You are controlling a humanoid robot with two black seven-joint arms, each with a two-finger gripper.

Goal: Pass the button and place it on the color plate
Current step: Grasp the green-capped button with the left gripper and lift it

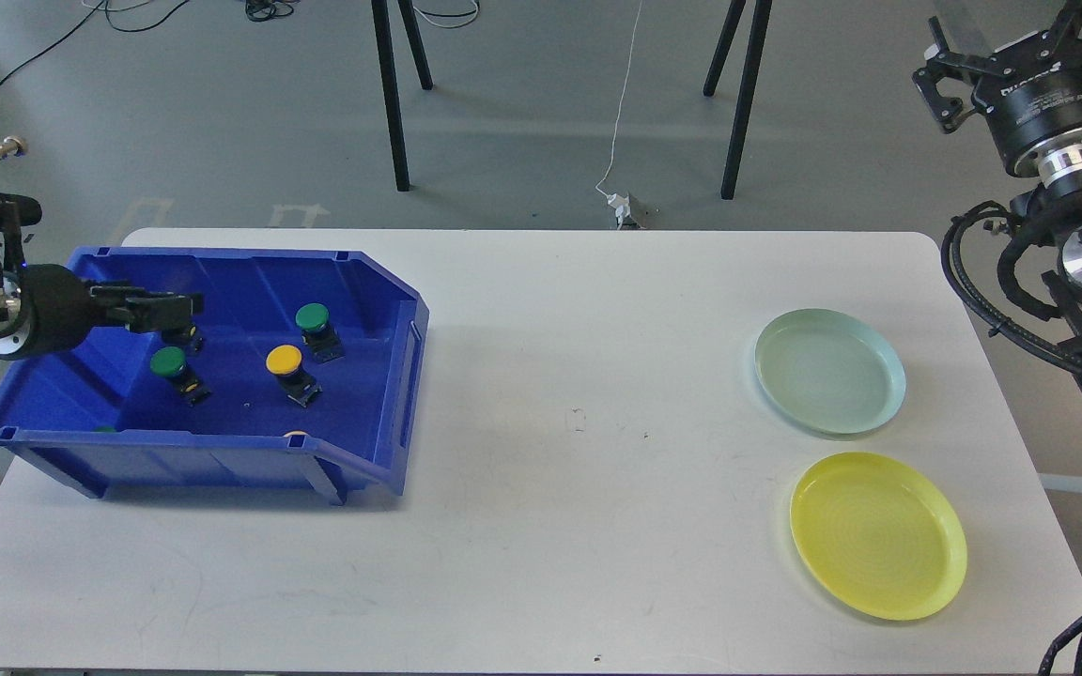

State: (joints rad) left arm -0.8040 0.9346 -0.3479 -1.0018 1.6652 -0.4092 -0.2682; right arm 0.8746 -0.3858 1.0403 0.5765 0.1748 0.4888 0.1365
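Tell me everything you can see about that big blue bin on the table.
The blue bin looks like glossy moulded plastic, open-topped, with a cut-down front facing the table's middle. It sits flat at the white table's left end. Inside lie two green-capped buttons and a yellow-capped one; more caps peek above its near wall. The left hand reaches in above the floor.

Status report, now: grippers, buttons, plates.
Left gripper inside blue bin, over the buttons, grip unclear. Right gripper raised off-table, open, empty. Yellow button unpicked. Green plate, yellow plate empty; path clear.
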